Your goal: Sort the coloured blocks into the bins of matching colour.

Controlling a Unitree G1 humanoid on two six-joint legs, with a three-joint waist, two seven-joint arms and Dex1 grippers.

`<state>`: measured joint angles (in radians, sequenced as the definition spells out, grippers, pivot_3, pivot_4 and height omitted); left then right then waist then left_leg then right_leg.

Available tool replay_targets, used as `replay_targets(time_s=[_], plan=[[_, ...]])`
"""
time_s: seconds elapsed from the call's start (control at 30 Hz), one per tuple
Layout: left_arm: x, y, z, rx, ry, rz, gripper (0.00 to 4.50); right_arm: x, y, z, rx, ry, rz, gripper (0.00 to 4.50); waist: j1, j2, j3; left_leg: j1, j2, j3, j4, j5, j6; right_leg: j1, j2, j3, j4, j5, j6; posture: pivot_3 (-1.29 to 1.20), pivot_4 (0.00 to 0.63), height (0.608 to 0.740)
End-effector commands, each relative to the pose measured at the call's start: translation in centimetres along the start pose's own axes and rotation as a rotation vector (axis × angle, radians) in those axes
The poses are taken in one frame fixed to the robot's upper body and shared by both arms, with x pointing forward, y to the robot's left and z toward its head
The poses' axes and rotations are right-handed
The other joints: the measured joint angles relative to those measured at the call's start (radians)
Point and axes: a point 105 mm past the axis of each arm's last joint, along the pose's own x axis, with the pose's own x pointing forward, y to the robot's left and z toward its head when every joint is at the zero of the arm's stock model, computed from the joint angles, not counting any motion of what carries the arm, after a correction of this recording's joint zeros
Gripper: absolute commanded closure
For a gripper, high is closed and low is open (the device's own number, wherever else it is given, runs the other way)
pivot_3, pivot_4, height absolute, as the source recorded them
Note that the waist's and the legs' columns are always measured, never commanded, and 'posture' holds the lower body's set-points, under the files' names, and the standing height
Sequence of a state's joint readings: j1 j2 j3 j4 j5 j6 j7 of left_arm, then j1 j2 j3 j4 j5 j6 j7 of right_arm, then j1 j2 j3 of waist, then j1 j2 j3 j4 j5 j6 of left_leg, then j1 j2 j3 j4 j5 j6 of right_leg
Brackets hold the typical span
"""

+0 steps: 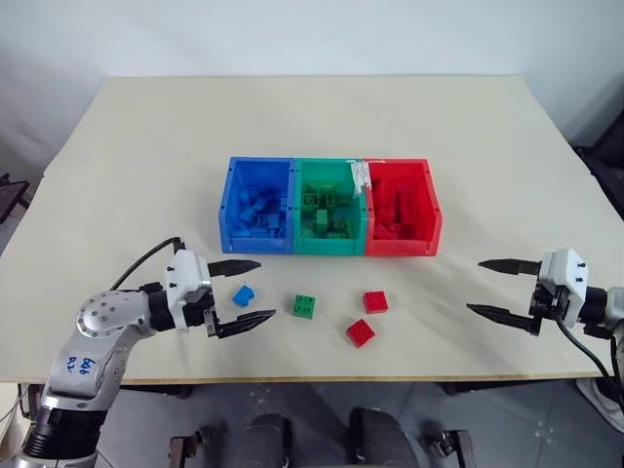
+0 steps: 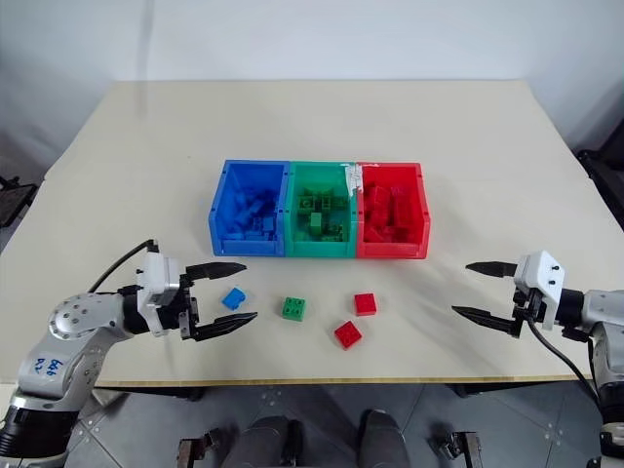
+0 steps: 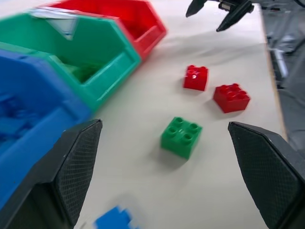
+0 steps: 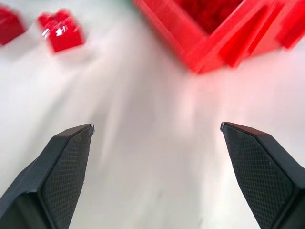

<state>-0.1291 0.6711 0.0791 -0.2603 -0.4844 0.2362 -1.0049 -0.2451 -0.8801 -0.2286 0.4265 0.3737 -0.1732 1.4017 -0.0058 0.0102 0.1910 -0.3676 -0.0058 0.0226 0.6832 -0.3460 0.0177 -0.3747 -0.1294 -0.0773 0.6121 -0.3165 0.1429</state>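
1. We are starting with what lies nearest the camera: our left gripper (image 1: 237, 294) is hovering with its two black fingers wide apart and nothing between them, just on the near-left side of the blue block (image 1: 244, 294).
2. We are taking the green bin (image 1: 330, 208) as our landmark; it is sitting in the middle of a touching row on the worktop (image 1: 146, 146), with the blue bin (image 1: 258, 205) on its left and the red bin (image 1: 402, 207) on its right.
3. We are seeing bricks of matching colour already lying inside all three bins, so we are judging that a good share of the sorting is done.
4. Four blocks are lying loose on the worktop on the near side of the green bin: the blue block toward the near left, the green block (image 1: 304, 306) almost straight in front of it, and two red blocks (image 1: 374, 302) (image 1: 360, 332) toward the near right.
5. Our right gripper (image 1: 505, 289) is hanging well off to the right of the green bin, beyond the red bin, its fingers spread and empty.
6. We are judging that what is left is these four pieces, each going into its own colour, with the blue one looking the likeliest next pick for the left gripper.
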Motion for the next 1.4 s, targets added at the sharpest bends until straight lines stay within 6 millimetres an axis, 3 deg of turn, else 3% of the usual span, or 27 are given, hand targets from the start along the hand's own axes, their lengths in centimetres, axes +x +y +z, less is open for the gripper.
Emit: replay_targets(time_s=[0.03,0.27,0.5,0.6,0.8,0.83,0.93,1.13,1.33,1.4], plan=[[-0.2,0.1,0.5,0.053,-0.015,-0.005,0.0,2.1,1.1,1.8,-0.051,-0.041,0.106,0.04,-0.004,0.0,0.0,0.0,0.001,0.0,0.0,0.0,0.0,0.0,0.0,0.0,0.0,0.0,0.0,0.0,0.15,0.74],[-2.7,0.2,0.0,0.043,0.003,0.08,0.0,7.3,4.4,3.2,-0.004,-0.012,0.323,0.04,0.004,0.0,0.0,-0.001,0.0,-0.002,0.001,0.0,-0.001,-0.001,-0.001,0.0,0.0,0.0,0.0,0.0,0.15,0.74],[-5.1,-0.6,-1.3,0.029,0.064,0.157,0.0,10.9,5.3,3.2,-0.04,0.0,0.373,0.04,0.009,0.0,0.0,-0.002,-0.001,-0.005,0.001,0.0,-0.001,-0.001,-0.002,-0.003,-0.001,0.0,0.0,0.0,0.15,0.74],[-5.3,-0.7,-1.3,0.034,0.067,0.179,0.0,11.9,5.1,3.2,-0.066,0.001,0.374,0.66,0.006,0.0,0.0,-0.002,-0.001,-0.005,0.001,0.0,-0.001,-0.001,-0.002,-0.003,-0.001,0.0,0.0,0.0,0.15,0.74],[-5.2,-1.2,-1.1,0.041,0.068,0.184,0.0,12.5,4.8,3.9,-0.07,-0.034,0.365,2.73,0.004,0.0,0.0,-0.002,-0.001,-0.005,0.0,0.0,-0.001,-0.001,-0.002,-0.003,-0.001,0.0,0.0,0.0,0.15,0.74],[-5.2,-1.2,-0.9,0.045,0.064,0.184,0.0,12.4,4.4,4.3,-0.062,-0.057,0.338,3.04,0.005,0.0,0.0,-0.002,-0.001,-0.005,0.0,0.0,-0.001,-0.001,-0.002,-0.003,-0.001,0.0,0.0,0.0,0.15,0.74],[-5.0,-1.1,-0.5,0.042,0.038,0.193,0.0,11.5,3.6,6.2,-0.008,-0.178,0.288,3.09,0.005,0.0,0.0,-0.003,-0.001,-0.005,0.0,0.0,-0.001,-0.001,-0.002,-0.003,-0.001,0.0,0.0,0.0,0.15,0.74],[-3.7,-0.3,1.6,0.035,-0.059,0.203,0.0,9.1,-2.0,9.8,0.095,-0.369,-0.009,3.09,0.004,0.0,0.0,-0.002,-0.001,-0.005,0.0,0.0,-0.001,-0.001,-0.002,-0.003,0.0,0.0,-0.001,0.0,0.15,0.74],[-2.7,0.1,2.3,0.039,-0.077,0.161,0.0,8.6,-6.1,10.0,0.076,-0.35,-0.225,3.09,0.002,0.0,0.0,-0.003,-0.001,-0.004,0.0,0.0,-0.001,-0.001,-0.001,-0.003,0.0,0.0,-0.001,0.0,0.15,0.74],[-2.4,0.1,2.3,0.026,-0.071,0.136,0.0,8.6,-6.5,10.1,0.085,-0.354,-0.233,2.36,0.003,0.0,0.0,-0.003,-0.001,-0.003,0.0,0.0,-0.001,-0.002,-0.001,-0.002,0.0,0.0,-0.001,0.0,0.15,0.74]])
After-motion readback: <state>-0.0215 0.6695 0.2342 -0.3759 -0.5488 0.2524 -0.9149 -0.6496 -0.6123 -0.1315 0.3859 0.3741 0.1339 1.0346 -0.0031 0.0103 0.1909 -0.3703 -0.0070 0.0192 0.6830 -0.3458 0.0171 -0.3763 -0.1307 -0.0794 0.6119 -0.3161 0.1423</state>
